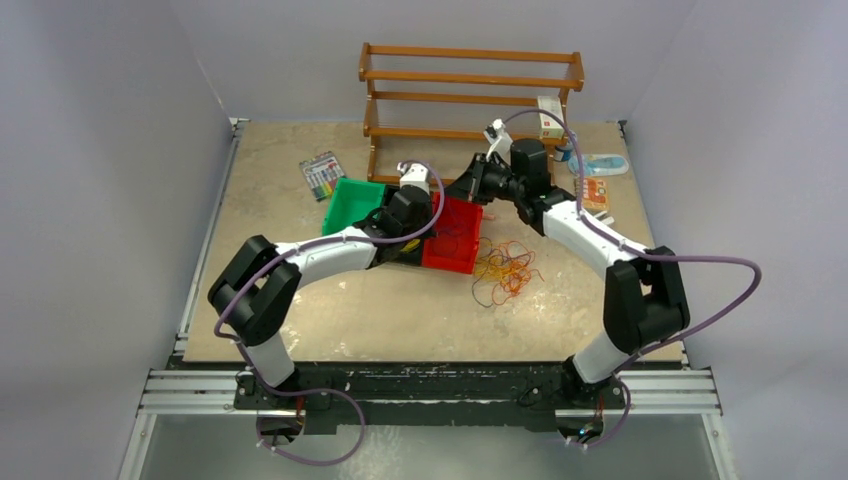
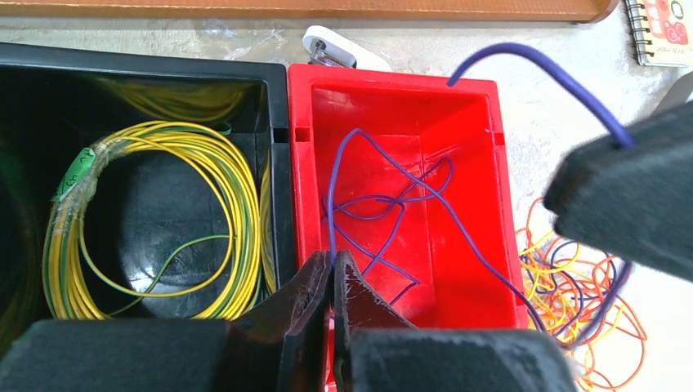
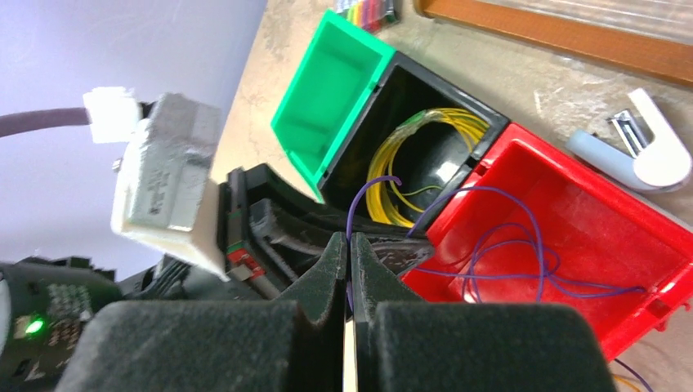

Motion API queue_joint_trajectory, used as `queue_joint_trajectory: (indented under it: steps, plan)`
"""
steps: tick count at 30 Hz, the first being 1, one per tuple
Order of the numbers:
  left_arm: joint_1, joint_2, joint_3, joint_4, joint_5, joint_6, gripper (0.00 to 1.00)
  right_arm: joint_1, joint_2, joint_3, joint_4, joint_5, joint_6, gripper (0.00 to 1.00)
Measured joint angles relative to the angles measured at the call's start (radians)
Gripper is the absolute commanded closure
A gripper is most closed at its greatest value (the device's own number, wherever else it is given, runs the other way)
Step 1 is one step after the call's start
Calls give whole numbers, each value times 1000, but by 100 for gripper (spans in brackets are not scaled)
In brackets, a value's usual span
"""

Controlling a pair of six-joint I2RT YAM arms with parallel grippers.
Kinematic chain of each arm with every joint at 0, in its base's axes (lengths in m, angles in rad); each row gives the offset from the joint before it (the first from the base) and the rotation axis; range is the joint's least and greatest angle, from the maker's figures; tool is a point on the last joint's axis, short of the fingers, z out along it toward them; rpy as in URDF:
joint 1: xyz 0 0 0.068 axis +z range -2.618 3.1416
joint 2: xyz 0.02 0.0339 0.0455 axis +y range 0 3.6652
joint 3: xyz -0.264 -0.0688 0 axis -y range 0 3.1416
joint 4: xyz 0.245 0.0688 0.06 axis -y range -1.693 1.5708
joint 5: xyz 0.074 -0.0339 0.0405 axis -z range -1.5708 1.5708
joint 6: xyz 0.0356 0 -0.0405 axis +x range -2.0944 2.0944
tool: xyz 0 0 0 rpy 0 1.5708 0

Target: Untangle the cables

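Left end effector [image 2: 333, 263] pinching purple cable [image 2: 523, 49] over red bin [image 2: 482, 163], right end effector [image 3: 350, 247] clamped on purple cable too

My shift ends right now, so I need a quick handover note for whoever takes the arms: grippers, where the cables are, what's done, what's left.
Left gripper: shut on the purple cable at the near wall of the red bin.
Right gripper: shut on a purple strand too, above the bins.
Cables: the yellow coil lies in the black bin. The purple cable is partly in the red bin, with one strand running up to the right gripper. The green bin holds nothing.
Done: yellow coil binned.
Left: free the purple cable, then sort the tangle's orange, yellow and purple loops.
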Motion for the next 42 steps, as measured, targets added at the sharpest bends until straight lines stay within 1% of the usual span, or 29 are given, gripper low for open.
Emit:
queue_joint_trajectory:
  steps: [4,10,13,17,19,22,31,42]
  plan:
    - [0,0,0,-3,11,0,90,0,24,0,-6,55,-22,100]
    - [0,19,0,10,81,2,88,0,78,0,-38,162,-70,100]
    - [0,35,0,20,127,2,88,0,98,-1,-39,187,-82,100]
    - [0,53,0,29,169,5,83,0,125,-1,-38,208,-94,100]
    - [0,60,3,28,174,7,80,0,140,-2,-38,211,-99,100]
    - [-2,60,6,27,164,8,74,0,158,-2,-39,213,-103,100]
    - [-1,23,8,-3,95,9,63,0,172,-2,-39,233,-121,100]
    - [-1,-98,8,-47,2,10,58,0,172,-1,-40,258,-137,100]
